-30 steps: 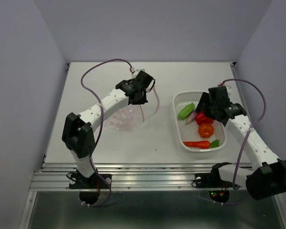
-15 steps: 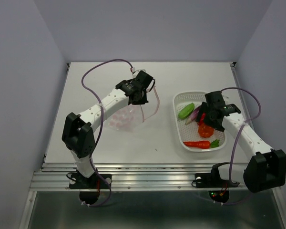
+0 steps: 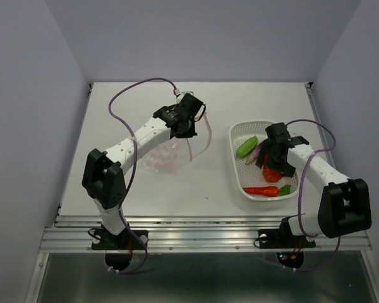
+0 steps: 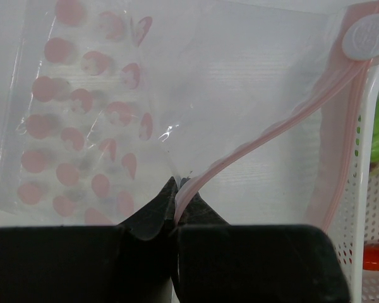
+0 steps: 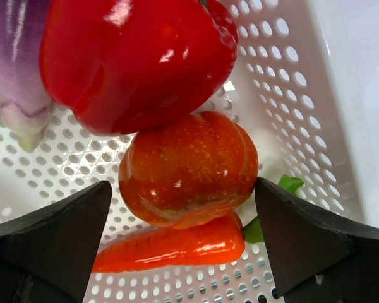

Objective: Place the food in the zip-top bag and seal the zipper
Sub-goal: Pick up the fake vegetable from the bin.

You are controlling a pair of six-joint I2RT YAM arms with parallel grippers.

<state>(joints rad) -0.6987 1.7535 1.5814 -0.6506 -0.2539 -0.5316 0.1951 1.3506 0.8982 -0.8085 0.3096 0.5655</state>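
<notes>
In the last sec the right hand has come down from the far side of the white basket and now sits low over the food. The left arm has not moved. So I judge the first pick is abt. to start; nothing is in the bag yet.

The right hand is wide open, one finger on each side of the orange pumpkin, not gripping it yet. The pumpkin lies betw. the red pepper and the carrot and seems to touch both. The purple eggplant is beside the pepper.

The left hand is closed tight on the pink zipper, approx. mid-length, and lifts that lip so the mouth gapes. The zip-top bag is clear, floppy, w/ pink dots. Its body rests on the table, near the basket, on its left.
</notes>
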